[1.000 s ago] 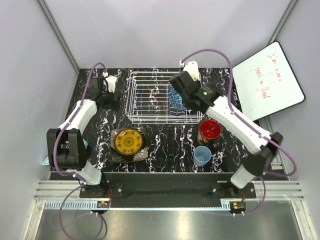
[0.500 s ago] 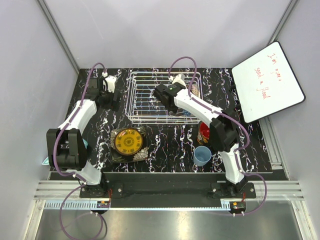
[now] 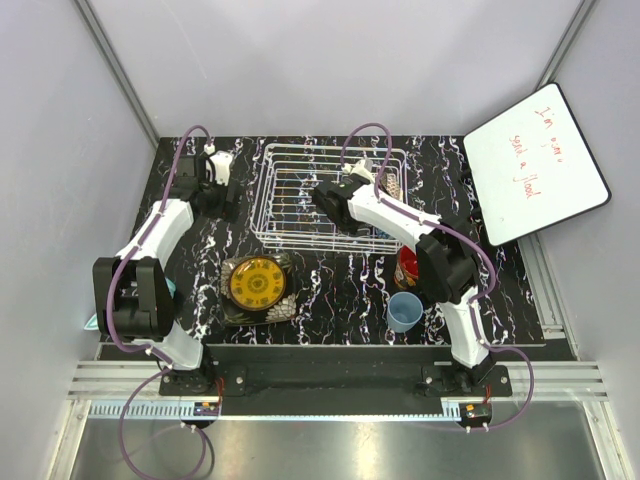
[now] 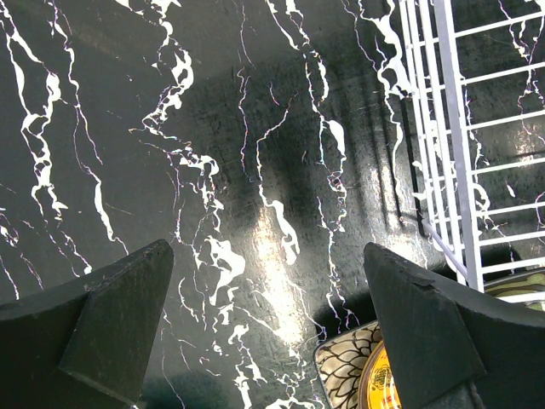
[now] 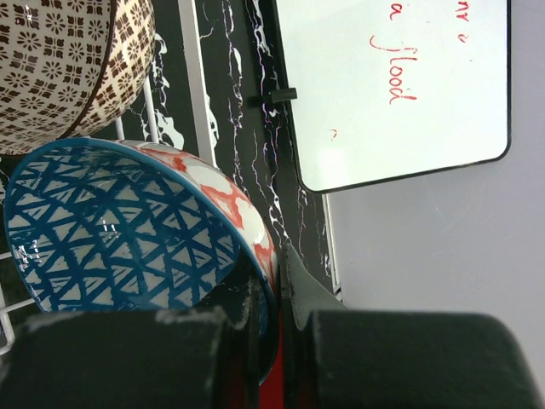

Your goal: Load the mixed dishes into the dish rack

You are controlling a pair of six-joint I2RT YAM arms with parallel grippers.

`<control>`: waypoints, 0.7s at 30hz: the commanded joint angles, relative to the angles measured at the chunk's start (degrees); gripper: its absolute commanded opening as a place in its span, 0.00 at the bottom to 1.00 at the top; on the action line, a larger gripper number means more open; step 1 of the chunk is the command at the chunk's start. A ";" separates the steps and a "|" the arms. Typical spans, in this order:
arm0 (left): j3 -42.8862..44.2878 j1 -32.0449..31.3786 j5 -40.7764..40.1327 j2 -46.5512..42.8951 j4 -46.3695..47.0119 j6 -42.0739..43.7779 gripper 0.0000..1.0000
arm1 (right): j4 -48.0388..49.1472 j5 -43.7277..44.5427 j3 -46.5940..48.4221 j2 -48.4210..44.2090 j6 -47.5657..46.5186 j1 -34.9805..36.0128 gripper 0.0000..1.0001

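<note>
In the right wrist view my right gripper (image 5: 279,273) is shut on the rim of the blue patterned bowl (image 5: 111,239), which is tipped on its side in the dish rack (image 5: 192,77). Beside it lies the speckled bowl (image 5: 60,68). From above, the right gripper (image 3: 340,208) reaches into the rack (image 3: 290,195) and hides the blue bowl. The yellow plate (image 3: 254,284) lies on the dark squarish plate (image 3: 270,310). The red mug (image 3: 408,268) and light-blue cup (image 3: 404,311) stand at the front right. My left gripper (image 4: 264,332) is open over bare table, left of the rack.
A white board (image 3: 535,165) with red writing leans at the table's right edge. The right arm's elbow (image 3: 445,265) stands partly over the red mug. The corner of the dark plate (image 4: 345,375) shows beside my left gripper's right finger.
My right arm has folded in and its wrist has swung left across the rack, still holding the blue bowl. The left arm has not moved.
</note>
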 commanded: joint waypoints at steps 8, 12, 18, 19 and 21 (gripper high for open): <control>1.56 0.99 1.91 -0.48 1.83 -0.07 0.99 | -4.92 -3.30 1.37 2.50 -3.54 0.04 0.20; 1.30 0.91 2.17 -0.48 1.92 0.37 0.99 | -5.36 -5.25 2.96 3.91 -3.45 -0.05 0.52; 0.77 0.91 1.65 1.36 3.23 0.81 0.99 | -5.80 -6.65 6.21 2.50 -3.36 0.04 0.62; 0.94 0.99 1.47 1.72 3.50 0.55 0.99 | -5.88 -7.27 6.91 1.37 -3.36 -0.05 0.62; 0.94 0.91 1.56 3.12 4.11 0.54 0.99 | -5.01 -8.94 9.37 -0.22 -3.98 0.04 0.63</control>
